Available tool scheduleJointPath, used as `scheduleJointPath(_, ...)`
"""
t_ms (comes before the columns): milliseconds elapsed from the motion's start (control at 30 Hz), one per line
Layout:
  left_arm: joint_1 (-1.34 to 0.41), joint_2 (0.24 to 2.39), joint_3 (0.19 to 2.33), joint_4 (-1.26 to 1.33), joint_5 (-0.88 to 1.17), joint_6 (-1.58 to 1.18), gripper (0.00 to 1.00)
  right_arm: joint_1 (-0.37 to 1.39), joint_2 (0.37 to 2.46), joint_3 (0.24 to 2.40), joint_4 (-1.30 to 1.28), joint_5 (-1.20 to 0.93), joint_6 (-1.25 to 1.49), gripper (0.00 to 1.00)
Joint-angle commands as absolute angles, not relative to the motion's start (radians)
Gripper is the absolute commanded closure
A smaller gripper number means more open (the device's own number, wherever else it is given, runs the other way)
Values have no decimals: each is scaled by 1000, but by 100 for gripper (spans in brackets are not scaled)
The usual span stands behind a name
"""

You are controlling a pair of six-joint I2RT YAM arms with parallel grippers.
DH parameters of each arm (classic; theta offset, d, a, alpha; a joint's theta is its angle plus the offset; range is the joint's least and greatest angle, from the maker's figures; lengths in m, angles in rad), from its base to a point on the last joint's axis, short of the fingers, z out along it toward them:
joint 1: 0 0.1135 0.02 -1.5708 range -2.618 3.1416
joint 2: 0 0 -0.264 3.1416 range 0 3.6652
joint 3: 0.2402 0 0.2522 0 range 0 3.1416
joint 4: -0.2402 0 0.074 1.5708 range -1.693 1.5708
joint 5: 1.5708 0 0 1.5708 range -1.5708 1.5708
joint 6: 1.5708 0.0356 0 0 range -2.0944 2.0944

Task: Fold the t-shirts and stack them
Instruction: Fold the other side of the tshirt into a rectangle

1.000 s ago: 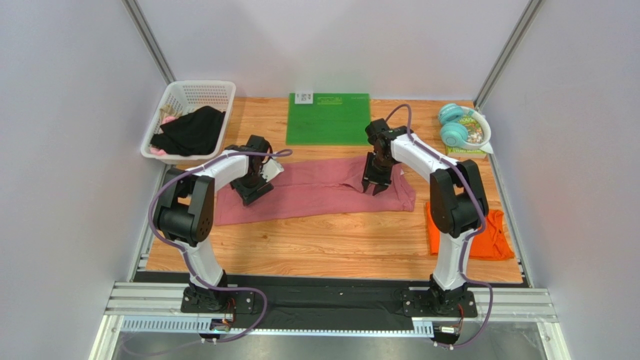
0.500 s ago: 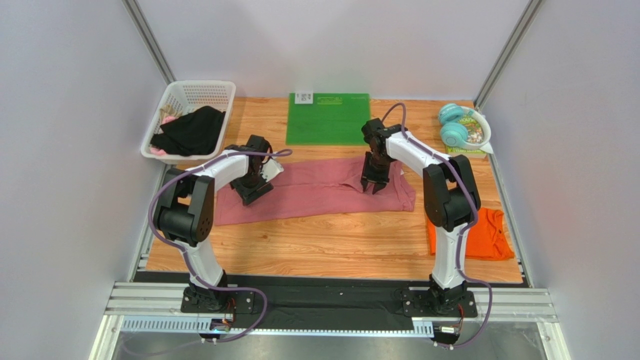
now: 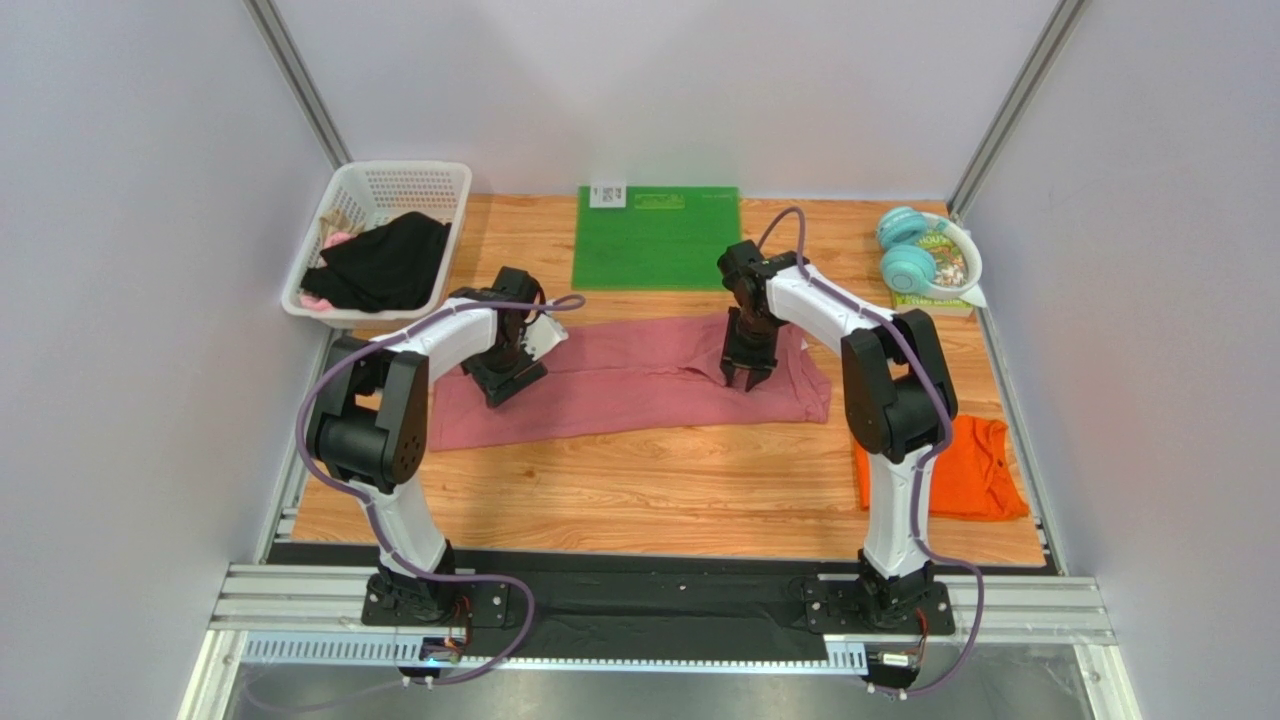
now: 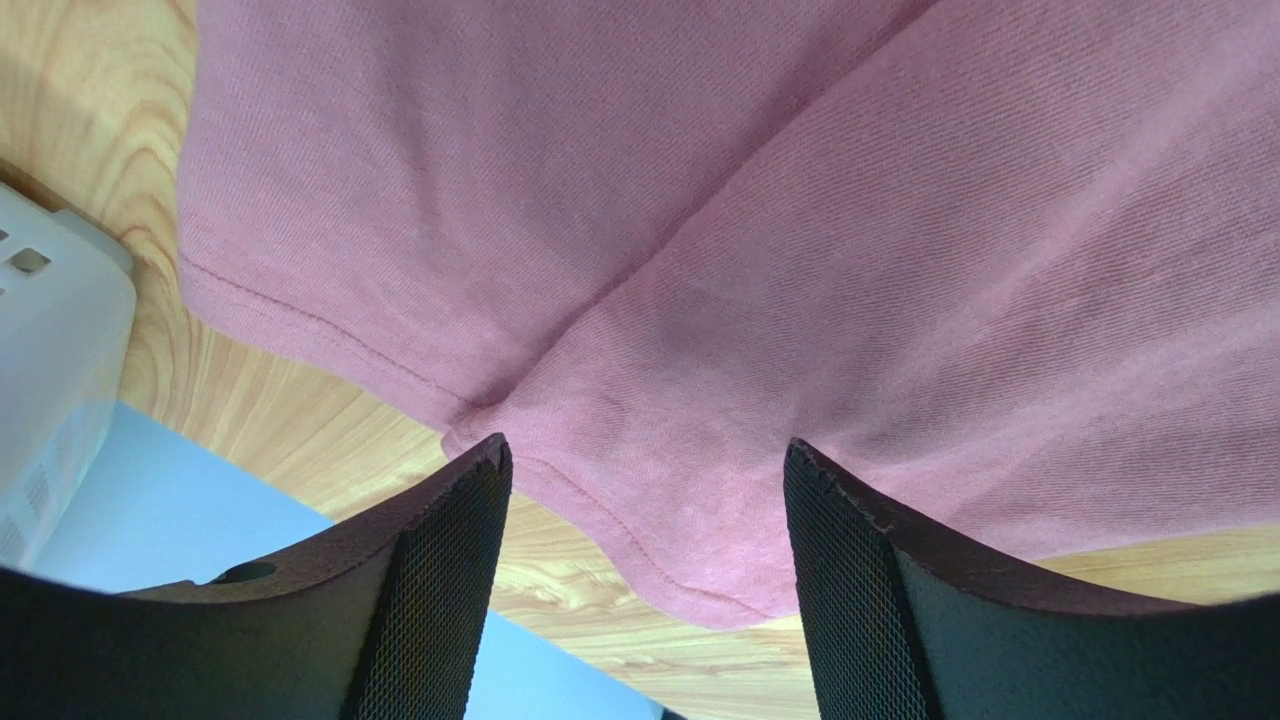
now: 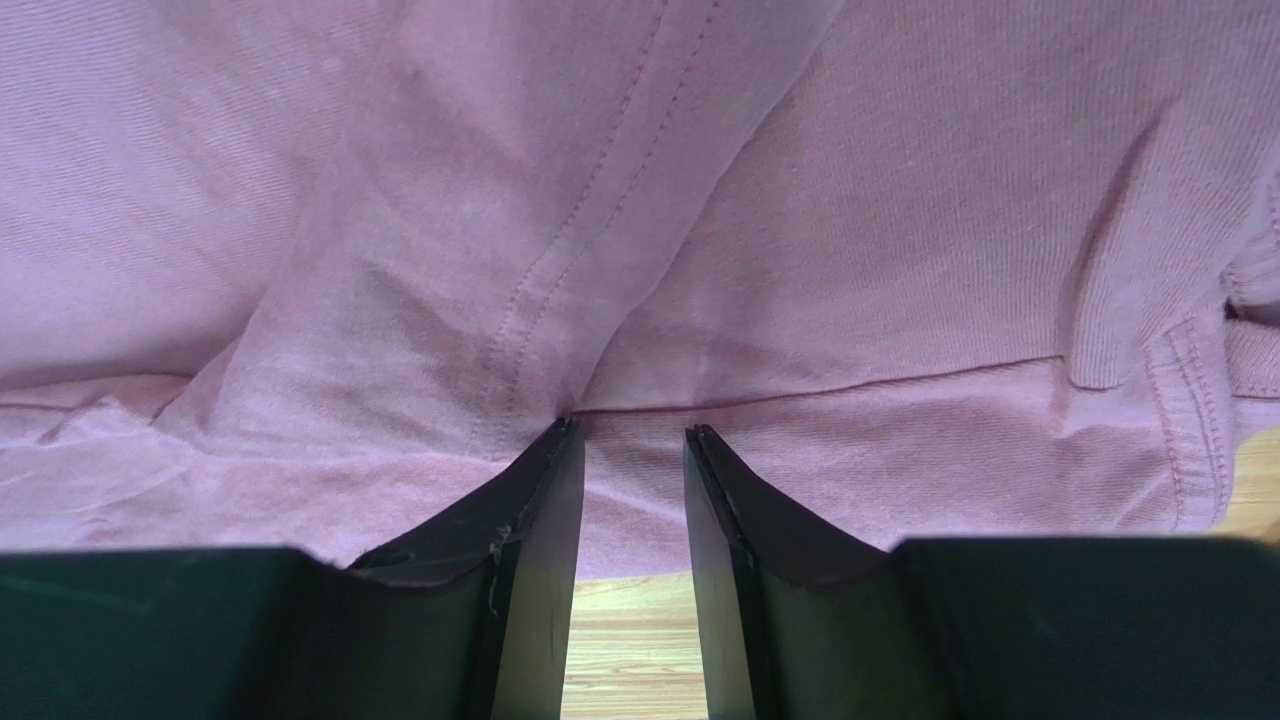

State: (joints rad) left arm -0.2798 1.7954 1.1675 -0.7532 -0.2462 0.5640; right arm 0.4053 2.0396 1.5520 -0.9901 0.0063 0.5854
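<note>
Pale grey walls close in a light wooden plank surface (image 3: 676,480) that fills the middle of the overhead frame. Across its centre lies the large dusty rose-pink cotton t-shirt (image 3: 631,383), spread in a long, flat band from left to right, a little rumpled at its right end. Above it, at upper centre, sits a flat green rectangular mat (image 3: 657,237). A white plastic lattice basket (image 3: 398,177) stands at the upper left, with a black cloth (image 3: 383,263) heaped inside. The bright orange t-shirt (image 3: 984,473) lies folded at the right edge, a narrow gap from the pink one. Teal headphones (image 3: 906,248) rest at the upper right.

The left claw (image 4: 646,450) stands over the pink shirt's left part, its black fingers wide apart with a hemmed edge between them. The right claw (image 5: 631,435) is down on the shirt's right part, fingers drawn to a narrow gap at a puckered seam; whether they pinch the cloth I cannot tell.
</note>
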Motion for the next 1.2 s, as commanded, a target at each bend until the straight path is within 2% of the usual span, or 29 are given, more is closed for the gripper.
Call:
scheduleJointPath(0, -279, 1789, 1183, -738, -258, 568, 27, 414, 2066, 1572, -996, 35, 575, 64)
scheduleJointPath(700, -265, 1787, 1144, -715, -259, 583, 27, 419, 2180, 1881, -1083, 35, 584, 65)
scheduleJointPath(900, -256, 1790, 1137, -709, -253, 586, 27, 459, 2142, 1832, -1085, 52, 572, 63)
scheduleJointPath(1167, -256, 1795, 1137, -706, -245, 581, 27, 564, 2076, 1747, -1092, 242, 523, 62)
